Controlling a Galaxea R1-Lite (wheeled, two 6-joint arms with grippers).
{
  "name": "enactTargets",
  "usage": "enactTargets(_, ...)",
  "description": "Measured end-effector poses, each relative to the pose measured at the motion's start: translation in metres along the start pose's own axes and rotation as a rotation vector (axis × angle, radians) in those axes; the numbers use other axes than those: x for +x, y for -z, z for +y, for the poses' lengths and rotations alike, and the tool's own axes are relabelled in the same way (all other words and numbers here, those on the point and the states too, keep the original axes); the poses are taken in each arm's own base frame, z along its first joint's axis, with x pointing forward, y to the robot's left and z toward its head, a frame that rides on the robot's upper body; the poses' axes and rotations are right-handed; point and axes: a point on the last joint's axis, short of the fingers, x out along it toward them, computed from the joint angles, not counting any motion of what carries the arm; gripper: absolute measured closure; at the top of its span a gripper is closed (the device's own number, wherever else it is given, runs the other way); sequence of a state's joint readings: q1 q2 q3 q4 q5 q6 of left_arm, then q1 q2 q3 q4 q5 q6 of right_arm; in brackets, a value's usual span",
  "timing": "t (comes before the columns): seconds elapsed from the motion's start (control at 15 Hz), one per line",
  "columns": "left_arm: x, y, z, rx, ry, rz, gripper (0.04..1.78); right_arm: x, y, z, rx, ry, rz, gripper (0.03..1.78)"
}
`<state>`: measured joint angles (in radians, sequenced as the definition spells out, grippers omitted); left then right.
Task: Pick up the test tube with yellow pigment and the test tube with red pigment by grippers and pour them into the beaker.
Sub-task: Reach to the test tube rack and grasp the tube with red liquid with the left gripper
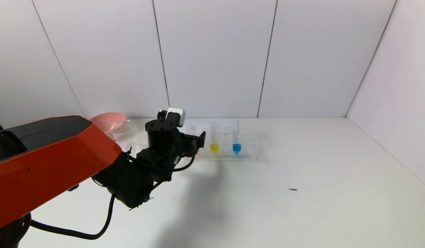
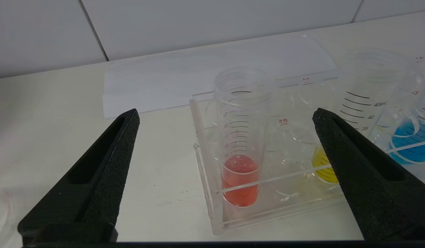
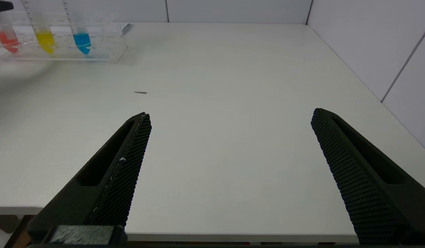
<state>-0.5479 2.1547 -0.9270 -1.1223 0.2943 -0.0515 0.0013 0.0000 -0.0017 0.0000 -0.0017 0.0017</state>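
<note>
Approach step, first pickup not yet made. The left gripper [image 2: 226, 115] is held low in front of the clear rack [image 2: 212, 213], jaws spread wide and empty, with the red tube [image 2: 240, 137] framed between them in the left wrist view. The red tube stands upright in the end slot of the rack; nothing is touched yet.

The yellow tube [image 1: 214, 139] stands upright two slots along, with a blue tube [image 1: 236, 139] beyond it, both untouched. In the head view the red tube is hidden behind the left gripper [image 1: 198, 139].

The beaker [image 1: 124, 132] is seen on the tabletop [image 1: 302, 206] to the left of the rack, just beside a pink bowl [image 1: 109, 120], partly screened by the orange arm section.

The right gripper [image 3: 229, 117] is parked over the near right part of the tabletop, well apart from the rack, jaws wide and empty.

Judged next: the left gripper is to be advanced until the red tube's upper wall sits between the jaws, then closed gently. A straight vertical lift is called for, so the tube clears the rack without tipping it. The yellow tube remains for afterwards.
</note>
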Motion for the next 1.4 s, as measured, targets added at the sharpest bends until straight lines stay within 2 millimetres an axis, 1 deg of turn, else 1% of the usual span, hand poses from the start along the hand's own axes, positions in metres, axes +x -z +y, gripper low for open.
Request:
enactTargets(0.47, 0.0049, 0.007, -0.0008, 0.006, 0.001, 0.016, 0.06, 0.0, 0.0, 0.0, 0.0, 0.0, 0.0, 0.11)
enactTargets(0.6, 0.0062, 0.008, -0.001, 0.005, 0.005, 0.018, 0.15, 0.0, 0.0, 0.0, 0.0, 0.0, 0.0, 0.11)
enactTargets(0.67, 0.0066, 0.0087, -0.001, 0.006, 0.007, 0.021, 0.23, 0.0, 0.0, 0.0, 0.0, 0.0, 0.0, 0.11)
enactTargets(0.8, 0.0084, 0.0096, -0.0016, 0.006, 0.013, 0.024, 0.46, 0.0, 0.0, 0.0, 0.0, 0.0, 0.0, 0.11)
enactTargets(0.87, 0.0094, 0.0098, -0.0019, 0.006, 0.013, 0.023, 0.62, 0.0, 0.0, 0.0, 0.0, 0.0, 0.0, 0.11)
enactTargets(1.07, 0.0104, 0.0103, -0.0022, 0.006, 0.015, 0.022, 1.19, 0.0, 0.0, 0.0, 0.0, 0.0, 0.0, 0.11)
enactTargets(1.13, 0.0105, 0.0105, -0.0027, 0.006, 0.016, 0.022, 1.32, 0.0, 0.0, 0.0, 0.0, 0.0, 0.0, 0.11)
enactTargets(1.2, 0.0107, 0.0107, -0.0025, 0.005, 0.016, 0.023, 1.37, 0.0, 0.0, 0.0, 0.0, 0.0, 0.0, 0.11)
enactTargets(1.4, 0.0107, 0.0108, -0.0025, 0.006, 0.015, 0.023, 1.37, 0.0, 0.0, 0.0, 0.0, 0.0, 0.0, 0.11)
